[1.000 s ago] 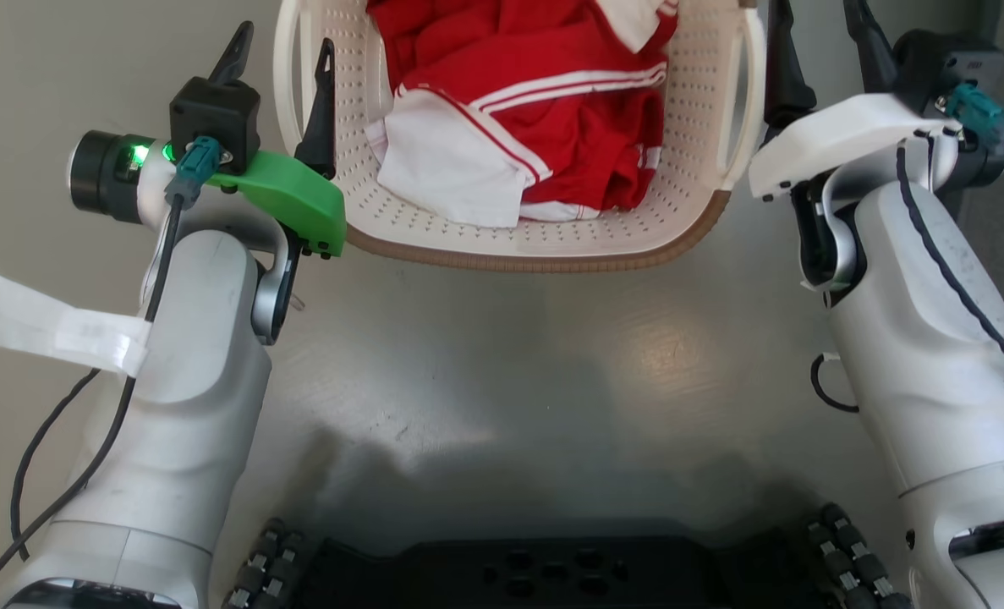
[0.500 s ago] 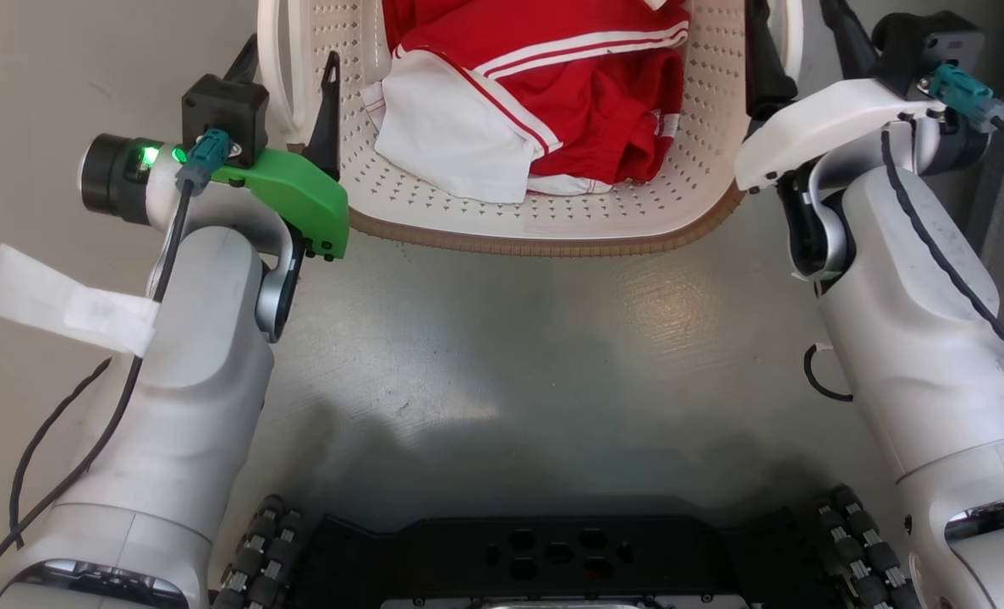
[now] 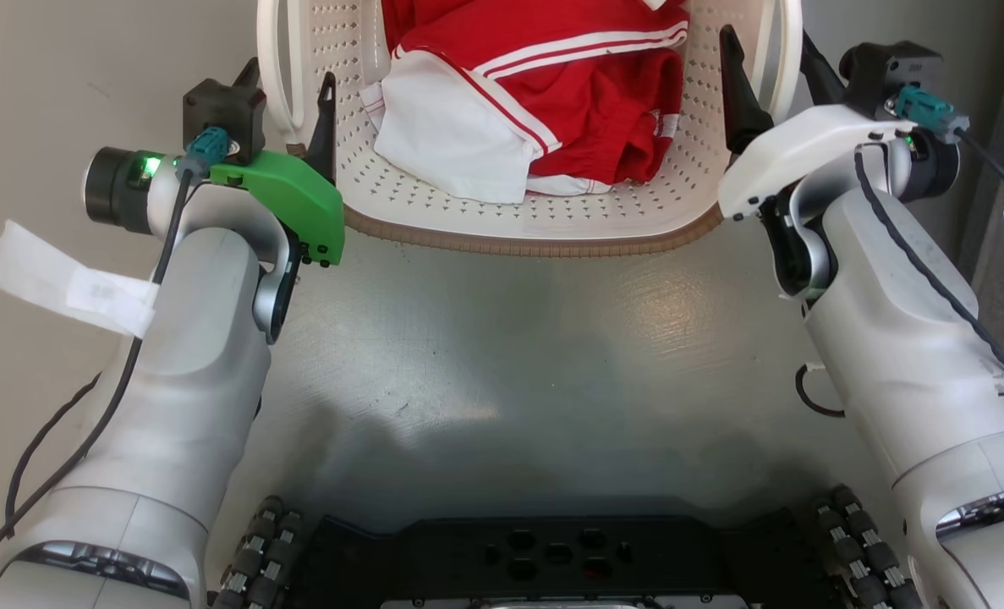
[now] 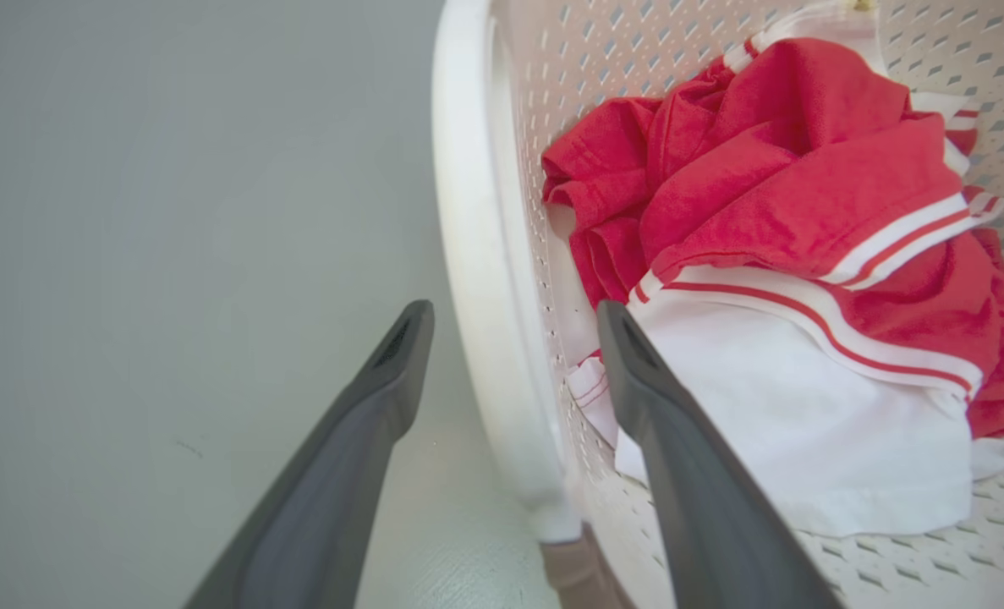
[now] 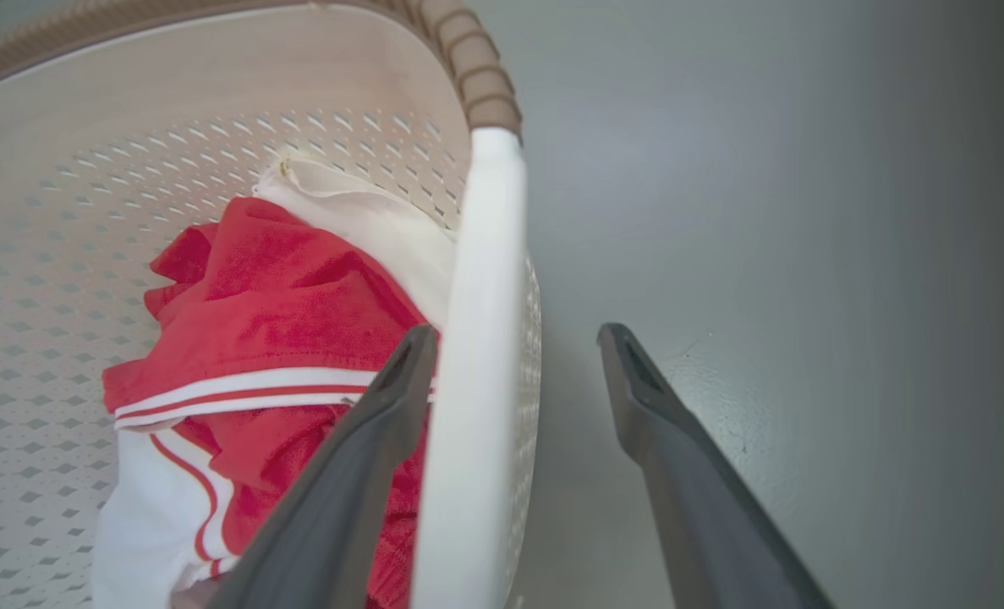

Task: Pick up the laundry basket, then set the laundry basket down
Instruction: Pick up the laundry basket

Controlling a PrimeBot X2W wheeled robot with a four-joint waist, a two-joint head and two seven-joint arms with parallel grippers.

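We find the laundry basket (image 3: 434, 199) at twelve o'clock in the head view, cut off by the top edge, with its brown braided rim (image 3: 535, 244) turned toward the robot. It stands over the grey floor (image 3: 502, 338); we cannot tell whether its underside touches that floor. A red garment (image 3: 569, 101) with white stripes and a white panel lies inside.

The left gripper (image 3: 291, 69) is at eleven o'clock. Its fingers are apart, one outside the basket and one inside, and the white left handle (image 3: 271, 76) stands between them. The left wrist view bears this out: the left gripper (image 4: 514, 309) straddles the handle (image 4: 468, 254), with a gap on each side and nothing clamped. The garment (image 4: 806, 211) lies toward three o'clock of that view.

The right gripper (image 3: 764, 34) is at one o'clock. Its fingers are likewise spread across the white right handle (image 3: 785, 59). In the right wrist view the right gripper (image 5: 516, 331) has its inner finger close against the handle (image 5: 485, 296); we cannot tell whether they touch. The outer finger stands well clear over the floor.

The robot's dark base (image 3: 552, 558) is at six o'clock in the head view.
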